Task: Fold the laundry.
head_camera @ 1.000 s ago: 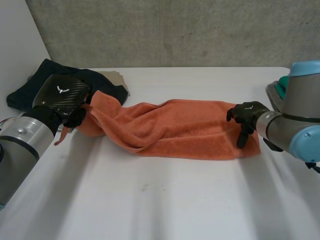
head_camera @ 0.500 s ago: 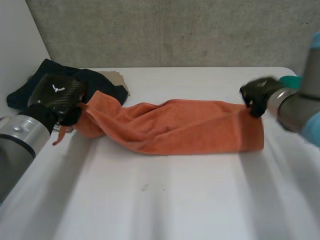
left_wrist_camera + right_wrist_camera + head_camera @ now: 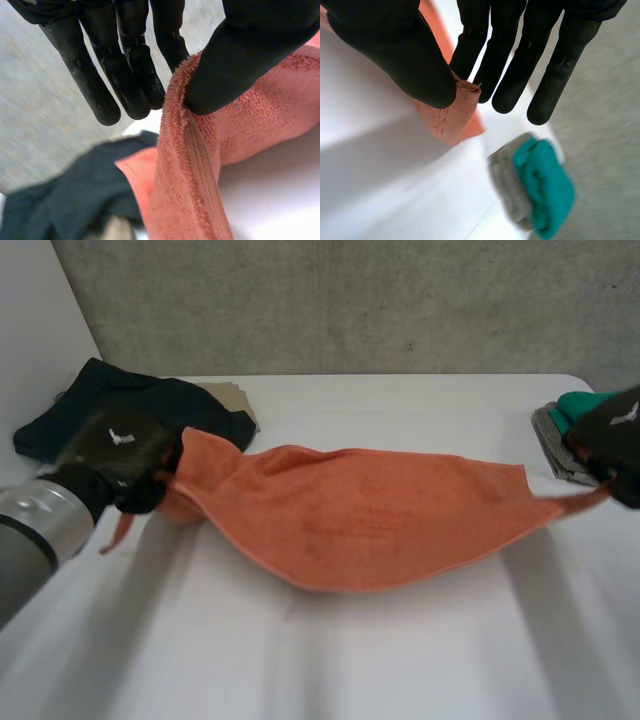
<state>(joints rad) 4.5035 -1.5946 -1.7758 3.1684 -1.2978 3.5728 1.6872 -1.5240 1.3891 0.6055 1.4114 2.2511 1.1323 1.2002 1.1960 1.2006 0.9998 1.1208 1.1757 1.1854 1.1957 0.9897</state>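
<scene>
- Grey concrete wall (image 3: pixel 350 300) backs a white table (image 3: pixel 350 660).
- Left robot hand (image 3: pixel 125 452) pinches one end of the orange towel (image 3: pixel 370 520). The terry edge is squeezed between its thumb and a fingertip, and the other fingers are straight beside it.
- Right robot hand (image 3: pixel 615 430) pinches the opposite corner between its thumb and a finger, with the rest extended.
- Between them the towel spans the middle of the table, drawn out long, its near edge sagging in a curve.
- Beyond the left robot hand lies a dark garment (image 3: pixel 130 400). Beside the right one sits a folded teal and grey stack (image 3: pixel 560 425).
- The step in hand looks like stretching the towel out ahead of a first fold.
- The next move probably calls for firm pinches, laying the towel flat, then bringing one end over the other with the edges matched.
</scene>
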